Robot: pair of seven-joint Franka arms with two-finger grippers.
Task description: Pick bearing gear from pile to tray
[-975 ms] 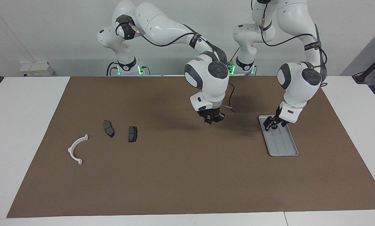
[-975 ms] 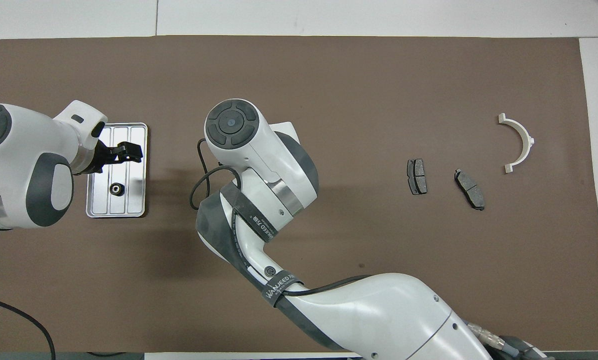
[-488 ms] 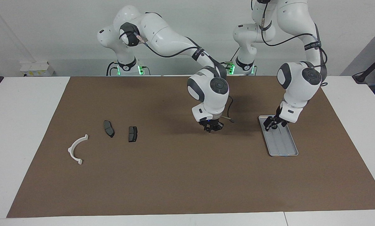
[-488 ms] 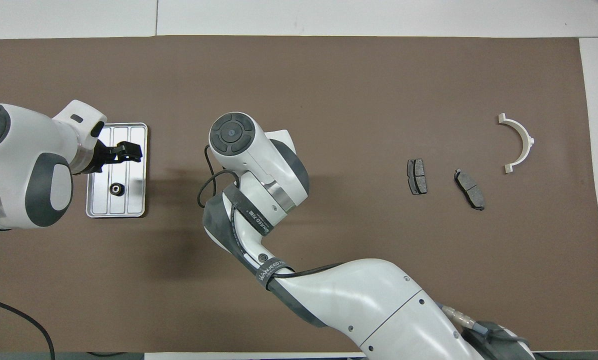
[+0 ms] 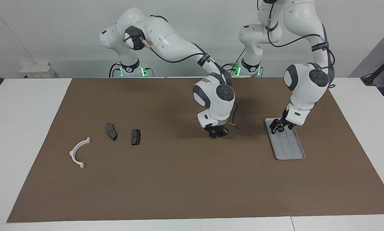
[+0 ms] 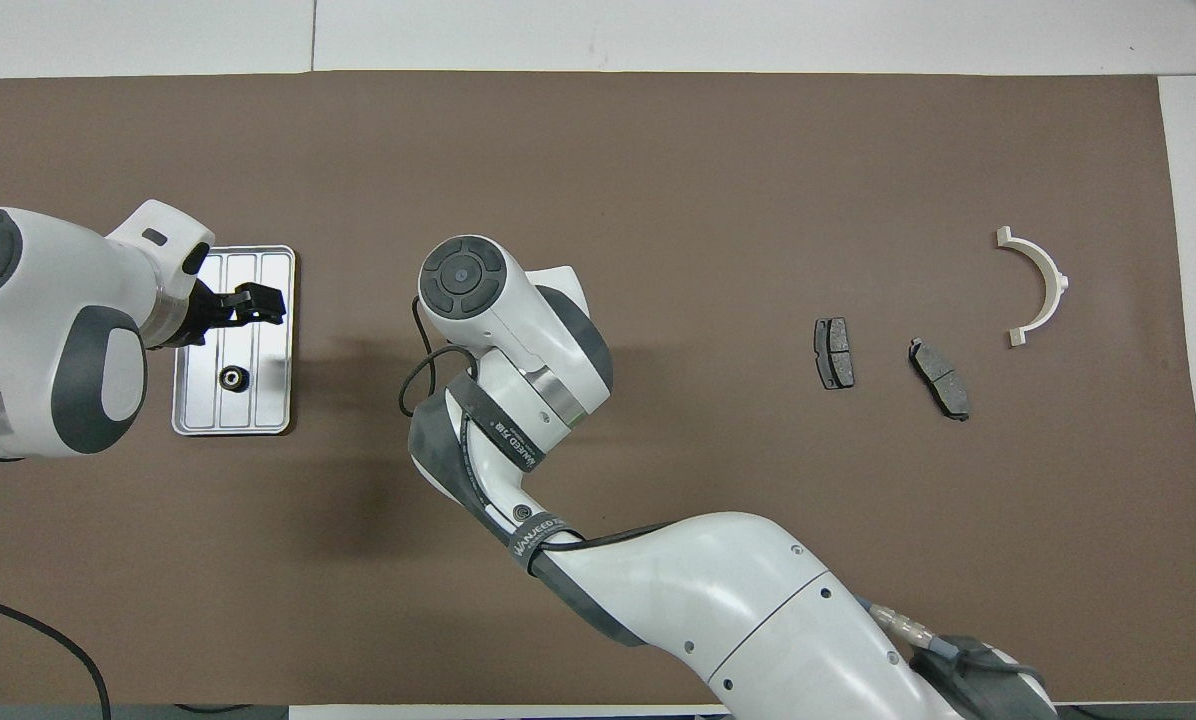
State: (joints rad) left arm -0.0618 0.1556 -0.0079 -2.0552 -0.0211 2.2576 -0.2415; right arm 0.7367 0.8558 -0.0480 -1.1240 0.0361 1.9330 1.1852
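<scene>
A small black bearing gear (image 6: 230, 377) lies in the silver tray (image 6: 270, 400), at the end nearer the robots. My left gripper (image 6: 258, 305) hangs open just over that tray (image 5: 290, 147), with nothing between its fingers; in the facing view it hides the gear. My right gripper (image 5: 217, 133) is shut and low over the bare mat in the middle of the table, hidden under its own wrist in the overhead view. Whether it holds anything does not show. The pile lies toward the right arm's end: a white half-ring bracket (image 5: 79, 153) and two dark brake pads (image 5: 111, 131) (image 5: 135, 136).
A brown mat (image 5: 179, 179) covers most of the white table. A black cable loop (image 6: 410, 372) hangs beside the right wrist. The right arm's forearm (image 6: 718, 600) reaches in from the robots' side to the middle of the mat.
The right arm has lowered its shut gripper toward the mat in the middle of the table. The left arm, the gear in the tray and the pile have not moved.
</scene>
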